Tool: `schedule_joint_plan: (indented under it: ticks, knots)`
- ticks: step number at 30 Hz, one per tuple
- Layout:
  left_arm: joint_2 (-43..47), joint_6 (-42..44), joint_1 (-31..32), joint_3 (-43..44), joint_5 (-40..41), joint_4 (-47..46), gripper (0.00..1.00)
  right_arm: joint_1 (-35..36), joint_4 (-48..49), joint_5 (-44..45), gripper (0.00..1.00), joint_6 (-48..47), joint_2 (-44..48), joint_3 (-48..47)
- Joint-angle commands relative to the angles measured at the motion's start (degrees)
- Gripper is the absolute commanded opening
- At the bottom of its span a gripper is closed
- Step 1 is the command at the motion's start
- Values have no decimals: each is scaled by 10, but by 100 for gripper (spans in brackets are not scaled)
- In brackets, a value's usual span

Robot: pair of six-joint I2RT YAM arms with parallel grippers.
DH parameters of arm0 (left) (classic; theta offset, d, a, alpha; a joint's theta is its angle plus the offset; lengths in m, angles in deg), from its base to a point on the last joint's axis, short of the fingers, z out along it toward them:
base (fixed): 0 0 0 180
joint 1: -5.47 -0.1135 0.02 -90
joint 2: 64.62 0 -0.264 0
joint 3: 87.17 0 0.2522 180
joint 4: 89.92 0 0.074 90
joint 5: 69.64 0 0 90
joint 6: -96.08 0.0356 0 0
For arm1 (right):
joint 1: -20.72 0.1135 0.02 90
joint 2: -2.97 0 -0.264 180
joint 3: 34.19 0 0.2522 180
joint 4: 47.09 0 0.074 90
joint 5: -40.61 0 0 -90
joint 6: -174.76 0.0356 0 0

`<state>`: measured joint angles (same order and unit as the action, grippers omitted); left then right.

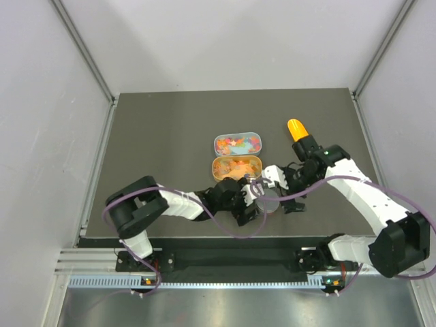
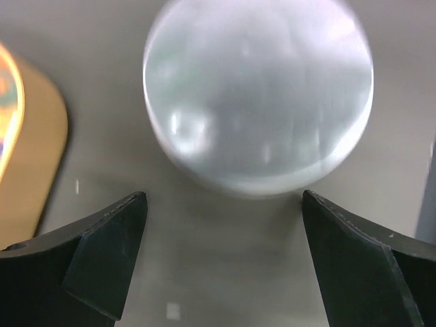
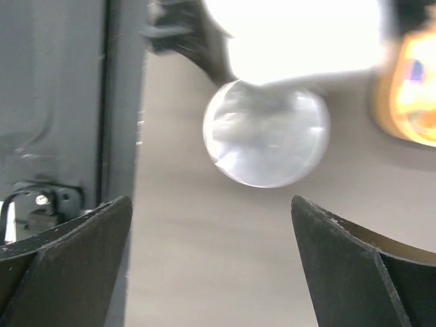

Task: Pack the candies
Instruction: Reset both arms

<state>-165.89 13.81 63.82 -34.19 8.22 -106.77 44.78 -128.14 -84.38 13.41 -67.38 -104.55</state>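
Observation:
The candies (image 1: 237, 143) fill an open pale blue tin (image 1: 260, 158); an orange tin in front of it holds more, mostly orange ones (image 1: 235, 167). A clear round plastic container (image 1: 268, 202) stands on the mat just in front of the orange tin. My left gripper (image 1: 251, 206) sits close on its left, open, with the container (image 2: 259, 95) just beyond the fingertips (image 2: 129, 225) and nothing between them. My right gripper (image 1: 285, 197) faces it from the right, open and empty, a little short of the container (image 3: 267, 133). The left gripper (image 2: 223, 197) and right gripper (image 3: 210, 201) point at each other.
An orange plastic scoop (image 1: 297, 129) lies at the back right, beside the right forearm. The orange tin's edge (image 2: 30, 150) shows at the left of the left wrist view, and blurred at the right of the right wrist view (image 3: 409, 88). The table's near rail (image 3: 68, 102) runs close by.

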Motion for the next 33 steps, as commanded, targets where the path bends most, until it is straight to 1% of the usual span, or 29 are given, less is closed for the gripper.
schedule_joint_plan:
  ticks: [1,3,6,7,8,9,10,11,12,13,14,15,17,18,20,21,23,24,26,27,30,32,33]
  knots:
    - [59,38,-4,-22,-2,196,99,-16,-7,2,100,27,-15,-58]
    - [87,49,-4,-23,-14,226,99,-21,4,4,100,48,-29,-82]
    - [160,58,-8,-26,-24,274,99,-31,37,11,100,102,-36,-108]
    - [205,59,-8,-23,-16,282,99,-47,50,11,100,118,-33,-114]
    - [223,62,-8,-18,10,302,99,-56,85,14,100,168,-30,-120]
    - [241,62,-9,2,32,323,99,-65,104,20,100,196,-26,-128]
    - [270,67,-14,15,50,336,99,-81,125,39,100,256,-17,-132]
    - [281,70,-22,29,73,353,99,-91,166,48,100,287,-10,-135]
    - [290,73,-49,57,81,376,99,-114,188,66,100,313,5,-134]
    - [302,71,-66,73,87,388,99,-124,209,80,100,363,15,-129]
    - [306,70,-84,86,110,395,99,-132,244,94,100,384,26,-126]
    - [312,65,-117,109,127,402,99,-145,260,119,100,400,45,-118]
    - [316,49,-142,127,189,400,99,-151,303,153,100,444,66,-105]
    - [317,48,-160,143,246,398,99,-153,310,176,100,453,81,-96]
    - [322,60,-177,164,276,392,99,-154,306,198,100,480,86,-105]
    - [327,61,-196,169,291,390,99,-153,305,222,100,494,88,-108]
    - [347,58,-212,171,309,370,99,-153,307,255,100,535,90,-113]
    - [362,48,-228,169,326,362,99,-159,327,304,100,571,101,-108]
    - [376,39,-249,163,332,359,99,-167,343,355,100,599,122,-83]
    - [384,30,-272,150,335,357,99,-173,345,406,100,605,137,-77]
    - [413,3,-314,122,339,361,99,-176,352,494,100,613,162,-49]
    - [420,-17,-332,118,342,368,99,-180,353,516,100,607,172,-35]
    - [425,-25,-351,117,339,369,99,-183,355,526,100,607,183,-32]
